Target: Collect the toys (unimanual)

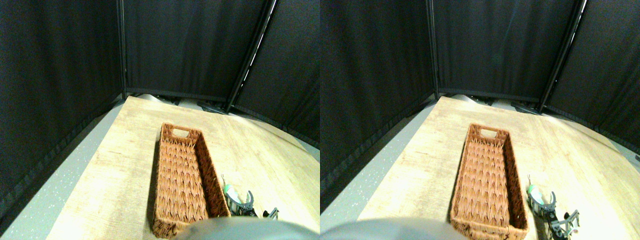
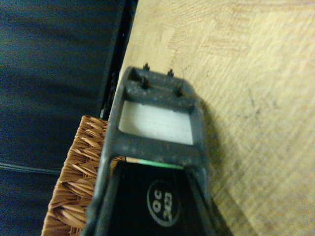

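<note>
Black curtains (image 1: 190, 45) wall the scene on three sides; wrist view catches only a dark strip of them. Table (image 1: 125, 150) is light wood grain, with grey floor (image 1: 45, 200) along its left edge in the stereo view only.

Basket (image 1: 182, 180): long brown wicker, lying lengthwise away from the camera, handle cutout at the far end. Stereo view shows its whole inside, no toys visible in it. Wrist view shows just one woven corner of it (image 2: 74, 182), next to the jaw frame.

Right tool (image 1: 244, 204) is low on the table, just beside the basket's near right wall, outside it. Jaw state: cannot tell. In the stereo view the gap between the grey fingers isn't resolvable; wrist view shows only the dark jaw frame, no gap.

Toy (image 1: 230, 191): none can be made out on the table; the small green-and-white piece at the tool's tip, just right of the basket, is part of the tool. Wrist view shows only a pale patch through the frame window plus a thin green edge (image 2: 155, 163) below it, too blurred to identify.
</note>
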Controlling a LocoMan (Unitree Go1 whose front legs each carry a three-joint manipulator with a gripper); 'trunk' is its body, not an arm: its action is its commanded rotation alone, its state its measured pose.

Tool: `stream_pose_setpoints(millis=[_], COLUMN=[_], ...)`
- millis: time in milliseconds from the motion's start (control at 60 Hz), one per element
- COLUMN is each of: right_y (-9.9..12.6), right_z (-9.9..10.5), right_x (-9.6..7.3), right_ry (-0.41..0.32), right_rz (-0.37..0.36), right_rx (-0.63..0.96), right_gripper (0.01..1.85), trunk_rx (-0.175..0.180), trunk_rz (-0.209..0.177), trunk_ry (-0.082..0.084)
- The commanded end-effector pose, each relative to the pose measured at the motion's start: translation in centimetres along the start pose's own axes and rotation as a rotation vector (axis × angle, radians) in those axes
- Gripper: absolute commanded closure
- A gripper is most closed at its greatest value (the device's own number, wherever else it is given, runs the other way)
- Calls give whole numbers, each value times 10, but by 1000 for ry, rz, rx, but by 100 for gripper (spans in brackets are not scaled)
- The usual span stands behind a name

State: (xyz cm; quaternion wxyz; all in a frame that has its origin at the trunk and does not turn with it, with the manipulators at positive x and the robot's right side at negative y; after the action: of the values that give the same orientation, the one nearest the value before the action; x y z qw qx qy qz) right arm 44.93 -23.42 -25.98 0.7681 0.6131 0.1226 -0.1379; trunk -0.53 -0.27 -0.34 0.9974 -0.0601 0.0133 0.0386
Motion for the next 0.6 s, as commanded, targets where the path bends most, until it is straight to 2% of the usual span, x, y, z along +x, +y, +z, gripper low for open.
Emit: stream_pose_setpoints(millis=[17,217,333,533,583,600], right_y=[-9,5,21,49,56,64], right_z=[3,10,16,19,18,17], right_x=[2,-5,-8,-13,-13,-14], right_ry=[-147,-226,-206,-205,-189,-194], right_rz=[-34,9,83,120,139,157], right_rx=[-105,-125,-254,-219,-267,-366], right_gripper=[180,180,180,180,180,180], trunk_rx=[-10,-8,-5,-4,-6,-6], trunk_rz=[15,10,5,1,-1,-1], trunk_ry=[27,25,26,23,20,20])
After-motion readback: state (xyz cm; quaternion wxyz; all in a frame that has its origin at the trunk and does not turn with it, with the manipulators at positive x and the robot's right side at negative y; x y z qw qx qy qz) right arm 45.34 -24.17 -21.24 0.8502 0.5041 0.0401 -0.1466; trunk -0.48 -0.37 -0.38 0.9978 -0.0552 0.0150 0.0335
